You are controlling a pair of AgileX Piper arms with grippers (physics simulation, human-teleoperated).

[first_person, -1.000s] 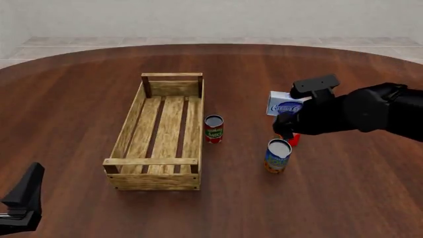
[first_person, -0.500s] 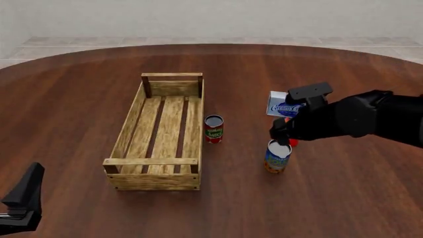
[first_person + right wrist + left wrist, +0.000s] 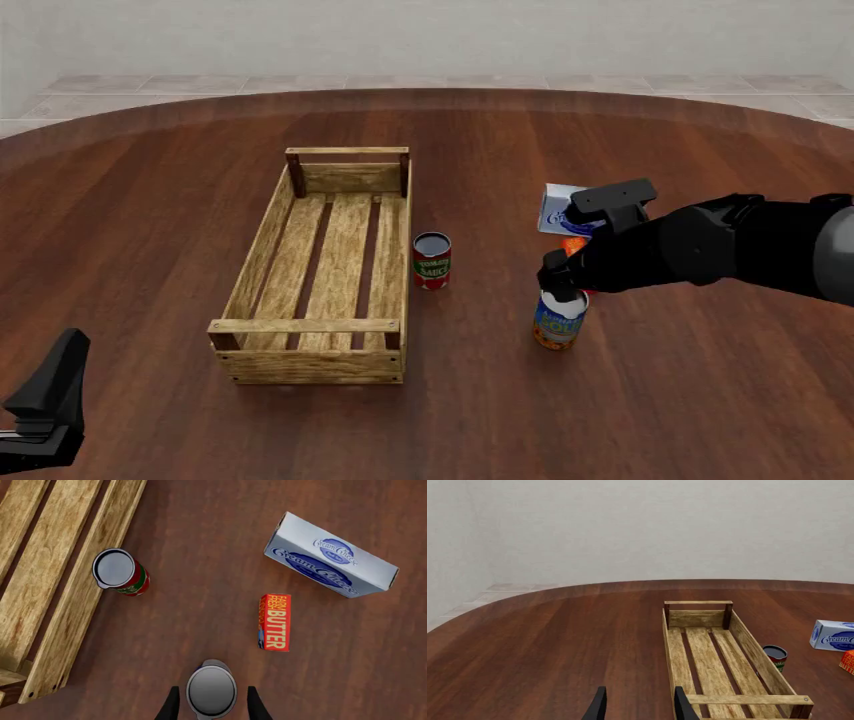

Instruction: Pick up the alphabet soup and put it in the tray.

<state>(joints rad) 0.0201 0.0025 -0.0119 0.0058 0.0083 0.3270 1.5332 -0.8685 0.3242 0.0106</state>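
The alphabet soup [image 3: 559, 322], a blue and orange-yellow can with a pale top, stands upright on the table to the right of the tray [image 3: 310, 325]. My right gripper [image 3: 561, 286] is right above it and open. In the right wrist view the can top [image 3: 211, 690] sits between the two fingers [image 3: 172, 707], with small gaps on each side. The light-wood slatted tray also shows in the right wrist view [image 3: 63, 575] and the left wrist view [image 3: 746, 699]. My left gripper [image 3: 47, 405] is open and empty at the near left, far from the can; its fingers [image 3: 680, 706] show in the left wrist view.
A smaller red-and-green can [image 3: 431, 260] stands just right of the tray. A cream cheese box [image 3: 558, 208] and a red butter box [image 3: 274, 622] lie behind the soup can, partly hidden by my right arm in the front view.
My right gripper has come straight down to around the top of the soup can. The left arm and the objects have not moved.
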